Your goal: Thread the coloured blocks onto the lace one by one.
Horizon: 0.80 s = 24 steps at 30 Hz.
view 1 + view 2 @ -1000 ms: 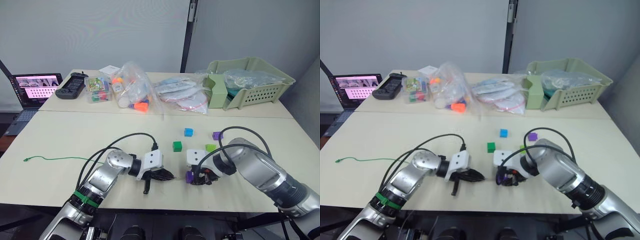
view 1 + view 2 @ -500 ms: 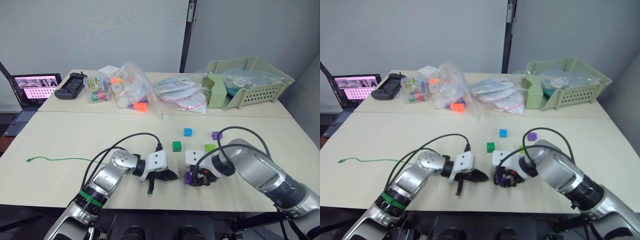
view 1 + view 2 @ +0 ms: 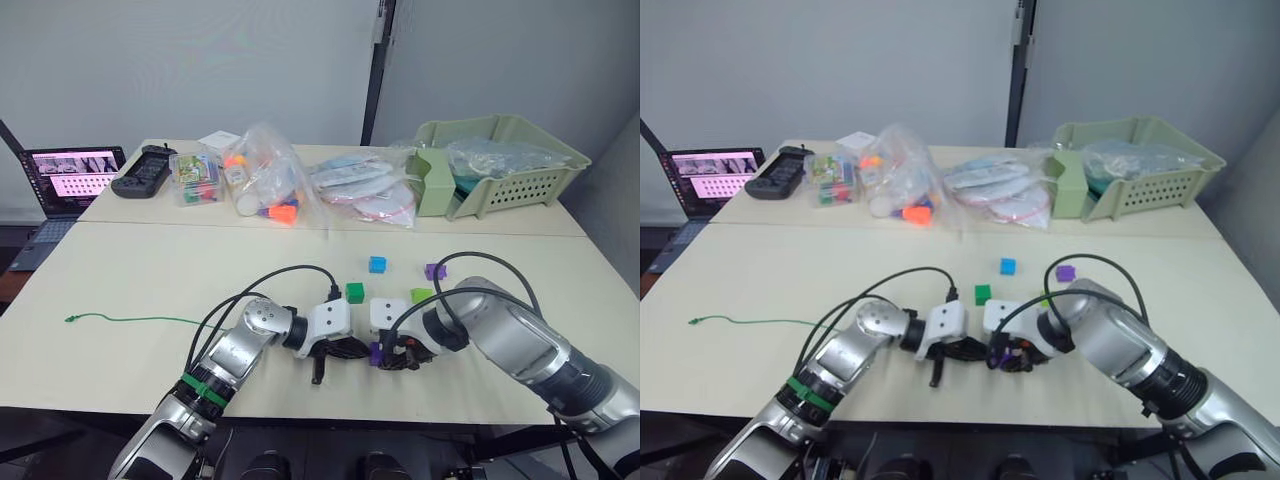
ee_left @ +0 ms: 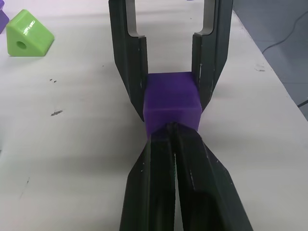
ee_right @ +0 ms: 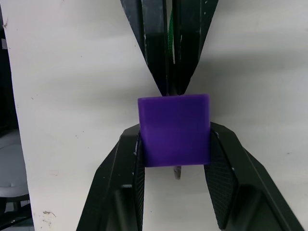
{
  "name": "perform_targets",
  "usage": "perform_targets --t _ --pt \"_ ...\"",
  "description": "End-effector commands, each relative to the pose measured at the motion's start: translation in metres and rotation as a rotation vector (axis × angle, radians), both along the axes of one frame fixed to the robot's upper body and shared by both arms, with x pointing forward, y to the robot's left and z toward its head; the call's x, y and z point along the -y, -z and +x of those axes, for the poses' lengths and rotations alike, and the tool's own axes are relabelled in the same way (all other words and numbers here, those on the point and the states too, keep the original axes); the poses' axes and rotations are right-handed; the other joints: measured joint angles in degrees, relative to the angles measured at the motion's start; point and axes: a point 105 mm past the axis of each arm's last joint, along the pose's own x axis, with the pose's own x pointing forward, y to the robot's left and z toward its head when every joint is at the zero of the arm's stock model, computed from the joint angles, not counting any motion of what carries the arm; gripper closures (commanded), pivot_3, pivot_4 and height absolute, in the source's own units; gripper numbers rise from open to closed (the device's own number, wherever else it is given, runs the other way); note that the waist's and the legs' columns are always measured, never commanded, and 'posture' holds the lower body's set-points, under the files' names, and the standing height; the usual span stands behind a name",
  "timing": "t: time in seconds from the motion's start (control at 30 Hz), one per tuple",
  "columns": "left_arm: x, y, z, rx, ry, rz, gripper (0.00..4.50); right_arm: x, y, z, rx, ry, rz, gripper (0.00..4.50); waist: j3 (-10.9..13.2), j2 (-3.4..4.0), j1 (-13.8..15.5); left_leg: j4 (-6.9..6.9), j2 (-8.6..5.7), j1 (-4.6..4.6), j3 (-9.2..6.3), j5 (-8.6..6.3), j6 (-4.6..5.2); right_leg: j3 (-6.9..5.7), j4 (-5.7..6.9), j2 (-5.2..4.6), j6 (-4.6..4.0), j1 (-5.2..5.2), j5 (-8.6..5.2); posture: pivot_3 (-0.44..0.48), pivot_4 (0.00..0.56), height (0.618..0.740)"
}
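Table: a wide pale top; the work goes on near its front edge, with clutter along the far side.
Far clutter: a green basket, clear bags of toys, and a laptop at the far left.
Right gripper: its two black fingers are clamped on a purple block, one finger on each side face, low over the table.
Left gripper: fingers pressed together on the lace's front end, tips right up against the purple block's near face.
Lace: a thin green cord trailing away to the left across the table, its far end well apart from the arms; a sliver of green shows between the left fingers in the right wrist view.
Loose blocks: a dark green block, blue block, lime green block and second purple block lie just beyond the grippers, none threaded.
Step in hand: judged to be the first threading, the lace tip being pushed into the held block.
Tip: a short greyish point shows past the block's other face, so it may already be through.
Next move: likely needs the tip pushed further, then regripped on the exit side and pulled.
Risk: the tip slipping back out during the regrip.
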Motion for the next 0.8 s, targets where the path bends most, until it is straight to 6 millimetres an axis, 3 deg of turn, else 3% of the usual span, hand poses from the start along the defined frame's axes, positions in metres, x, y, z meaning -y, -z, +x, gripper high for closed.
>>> perform_targets --t 0.03,0.23,0.27,0.6,0.8 --pt "0.002 -0.009 0.001 0.0 -0.01 -0.036 3.22 -0.004 0.0 -0.002 -0.006 -0.022 0.004 3.33 0.0 0.0 -0.1 0.0 0.0 0.0 -0.01 0.0 0.0 0.0 0.0 0.0 0.0 -0.01 0.0 0.0 0.15 0.734" --pt "-0.021 -0.013 -0.005 0.024 0.008 0.012 1.23 -0.004 0.005 -0.003 -0.011 -0.025 0.001 3.33 0.0 0.01 -0.2 -0.02 0.03 0.0 -0.12 0.0 0.0 0.0 0.01 0.02 0.0 -0.03 0.0 0.0 0.15 0.734" --pt "-0.028 -0.013 -0.007 0.034 0.012 0.028 1.18 -0.004 0.006 -0.003 -0.013 -0.027 0.002 3.33 0.0 0.01 -0.2 -0.04 0.03 0.01 -0.15 0.0 0.0 0.0 0.02 0.02 0.0 -0.03 0.0 0.0 0.15 0.734" --pt "-0.045 -0.011 -0.003 0.071 -0.03 0.062 1.18 -0.006 0.01 -0.004 -0.015 -0.04 0.004 3.33 0.0 0.0 -0.2 -0.02 0.04 0.05 -0.35 0.0 0.0 -0.01 0.0 0.03 -0.01 0.03 0.0 0.0 0.15 0.734" --pt "-0.039 -0.009 -0.005 0.05 -0.004 0.048 2.99 -0.005 0.01 -0.003 -0.009 -0.041 0.001 3.33 0.0 0.0 -0.2 -0.02 0.04 0.05 -0.34 0.0 0.0 -0.01 0.02 0.04 -0.01 0.01 0.0 0.0 0.15 0.734"
